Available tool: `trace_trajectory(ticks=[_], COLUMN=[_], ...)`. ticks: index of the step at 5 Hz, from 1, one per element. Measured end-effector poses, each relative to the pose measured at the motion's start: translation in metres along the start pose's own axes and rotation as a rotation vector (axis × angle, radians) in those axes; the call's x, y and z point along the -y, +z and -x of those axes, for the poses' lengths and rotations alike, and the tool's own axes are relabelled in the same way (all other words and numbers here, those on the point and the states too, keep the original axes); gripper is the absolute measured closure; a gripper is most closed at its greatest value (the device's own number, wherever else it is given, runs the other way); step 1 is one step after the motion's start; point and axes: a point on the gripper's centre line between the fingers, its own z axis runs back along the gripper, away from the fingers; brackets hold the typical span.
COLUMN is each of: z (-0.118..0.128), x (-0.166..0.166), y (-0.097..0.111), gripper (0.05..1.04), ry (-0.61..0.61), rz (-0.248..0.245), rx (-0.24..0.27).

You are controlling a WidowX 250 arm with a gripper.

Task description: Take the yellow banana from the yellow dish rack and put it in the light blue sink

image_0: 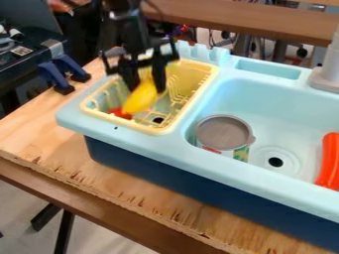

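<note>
Nearest us lies the wooden surface (99,183), broad enough to carry the light-blue toy sink (232,171) across the centre and right of the frame. We see a yellow basket (124,121) in the sink's left part, its low walls penning in whatever lies there. Over it, at the upper left, hangs the black tool (145,88), narrowed around a yellow toy (139,100). A grey-topped can (225,133) stands in the basin right of the basket, likely steady on its flat base; a long orange-red piece (329,161) lies at the right edge. We judge the yellow toy is gripped by its upper end, so it slants down-left below the tool, beside a small red piece (119,113).
</note>
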Motion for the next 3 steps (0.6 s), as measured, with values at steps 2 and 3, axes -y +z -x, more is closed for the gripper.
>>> trace_trajectory(ticks=[2, 3], z=[0.024, 0.045], x=[0.044, 0.085], y=[0.044, 0.043], gripper=[0.565, 0.565], ry=[-0.335, -0.328], rz=[-0.014, -0.104], rx=[-0.039, 0.090])
